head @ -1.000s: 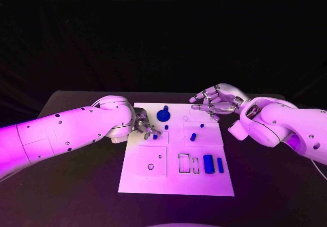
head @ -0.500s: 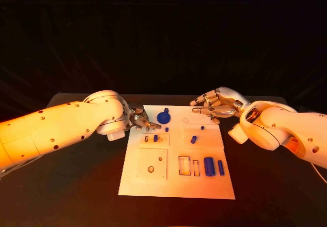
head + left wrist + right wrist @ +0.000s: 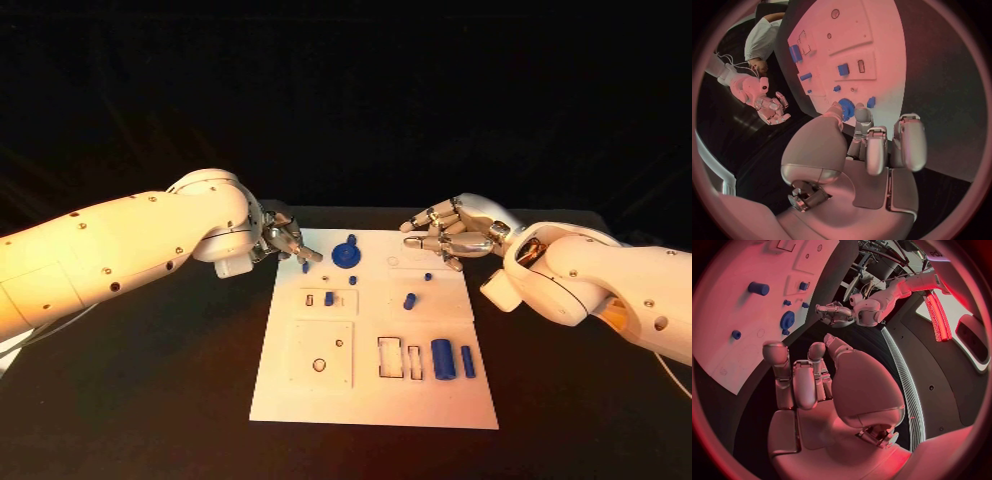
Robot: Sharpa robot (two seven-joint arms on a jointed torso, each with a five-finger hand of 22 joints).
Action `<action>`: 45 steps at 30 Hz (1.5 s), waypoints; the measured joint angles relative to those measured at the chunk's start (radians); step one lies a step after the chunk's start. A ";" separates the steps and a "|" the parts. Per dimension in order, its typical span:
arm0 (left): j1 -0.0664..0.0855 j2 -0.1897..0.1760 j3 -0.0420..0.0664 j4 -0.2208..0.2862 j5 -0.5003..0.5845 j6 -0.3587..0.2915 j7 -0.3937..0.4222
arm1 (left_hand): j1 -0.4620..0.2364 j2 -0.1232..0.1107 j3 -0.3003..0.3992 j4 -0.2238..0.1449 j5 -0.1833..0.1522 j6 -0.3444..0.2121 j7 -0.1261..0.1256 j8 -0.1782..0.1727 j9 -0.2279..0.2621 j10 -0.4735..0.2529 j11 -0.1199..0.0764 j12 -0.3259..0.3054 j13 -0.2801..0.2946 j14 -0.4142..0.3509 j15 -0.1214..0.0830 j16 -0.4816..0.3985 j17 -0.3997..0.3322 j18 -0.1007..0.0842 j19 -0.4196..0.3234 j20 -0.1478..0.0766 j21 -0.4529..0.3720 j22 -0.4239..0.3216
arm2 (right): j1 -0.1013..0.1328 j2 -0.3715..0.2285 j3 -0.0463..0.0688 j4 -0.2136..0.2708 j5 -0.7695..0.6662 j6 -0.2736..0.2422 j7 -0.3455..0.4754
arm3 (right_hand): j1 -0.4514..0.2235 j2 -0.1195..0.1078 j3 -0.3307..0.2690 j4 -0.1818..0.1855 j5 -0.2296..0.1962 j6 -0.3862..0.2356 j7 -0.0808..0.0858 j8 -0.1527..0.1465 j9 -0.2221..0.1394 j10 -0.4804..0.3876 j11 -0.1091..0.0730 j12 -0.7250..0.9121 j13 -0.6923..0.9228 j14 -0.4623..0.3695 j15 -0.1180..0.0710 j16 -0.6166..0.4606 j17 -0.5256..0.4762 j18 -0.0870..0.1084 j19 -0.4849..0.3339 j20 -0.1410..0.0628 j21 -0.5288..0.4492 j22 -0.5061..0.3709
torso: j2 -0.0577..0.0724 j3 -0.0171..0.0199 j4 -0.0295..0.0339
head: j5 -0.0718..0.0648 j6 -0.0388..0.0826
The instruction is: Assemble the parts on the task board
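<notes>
The white task board point(image 3: 296, 400) lies in the middle of the black table. A blue gear point(image 3: 346, 252) stands near its far edge, also in the left wrist view point(image 3: 846, 107). My left hand point(image 3: 281, 243) hovers at the board's far left corner with its fingers curled. A small blue part point(image 3: 306, 267) sits right at its fingertips point(image 3: 862, 113); whether they pinch it I cannot tell. My right hand point(image 3: 454, 230) hangs over the far right corner, fingers half bent and apart, holding nothing. Two blue cylinders point(image 3: 441, 360) lie at the near right.
Small blue pegs point(image 3: 410, 298) stand in the board's middle rows, one point(image 3: 329, 297) in a slot on the left. Two empty rectangular slots point(image 3: 389, 357) lie beside the cylinders. A square recess with a hole point(image 3: 320, 350) is at the near left. Bare table point(image 3: 144, 400) surrounds the board.
My left hand has drawn back from the slotted row toward the board's far left corner. The right hand has hardly moved. The camera has shifted a little.
</notes>
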 measured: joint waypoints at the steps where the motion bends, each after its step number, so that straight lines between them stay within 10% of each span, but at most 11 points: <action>1: 0.001 0.010 -0.001 -0.018 0.000 0.005 0.001 | 0.001 0.001 0.001 0.001 0.000 0.001 0.001 0.000 -0.003 0.000 0.000 0.001 0.003 0.000 0.000 0.000 0.000 0.000 0.000 0.000 0.000 0.000 | 0.000 0.000 0.000 0.000 0.000 0.000 0.000 | 0.000 0.000 0.000 0.000 0.000 0.000 0.000 0.000 0.000 0.000 0.000 0.000 0.000 0.000 0.000 0.000 0.000 0.000 0.000 0.000 0.000 0.000 | 0.000 -0.0001 0.0000 | 0.001 0.001; 18: 0.033 0.141 -0.037 -0.245 -0.039 0.095 0.013 | -0.020 0.009 -0.056 0.013 0.000 0.037 -0.006 0.000 -0.027 0.022 -0.004 0.043 0.039 0.000 0.000 0.000 0.000 0.000 0.000 0.000 0.018 0.001 | -0.001 0.009 -0.001 -0.005 -0.001 -0.001 -0.001 | 0.000 0.000 0.000 0.000 0.000 0.000 0.000 0.000 0.000 0.000 0.000 0.000 -0.002 0.000 0.000 0.000 0.001 0.000 0.000 0.000 0.000 0.000 | 0.005 -0.0012 -0.0022 | 0.013 0.007; 45: 0.032 0.191 -0.052 -0.309 -0.077 0.196 0.018 | -0.034 0.032 -0.080 0.010 0.000 0.055 -0.017 0.012 -0.029 0.032 -0.007 0.055 0.053 0.000 0.000 0.000 0.000 0.000 0.000 0.000 0.026 0.001 | -0.002 0.014 -0.001 -0.007 -0.005 -0.005 -0.007 | 0.000 0.000 0.000 0.000 0.000 0.000 0.000 0.000 0.000 0.000 0.000 0.000 -0.002 0.000 0.000 0.000 0.002 0.000 0.000 0.000 0.000 -0.001 | 0.003 0.0003 -0.0029 | 0.022 0.002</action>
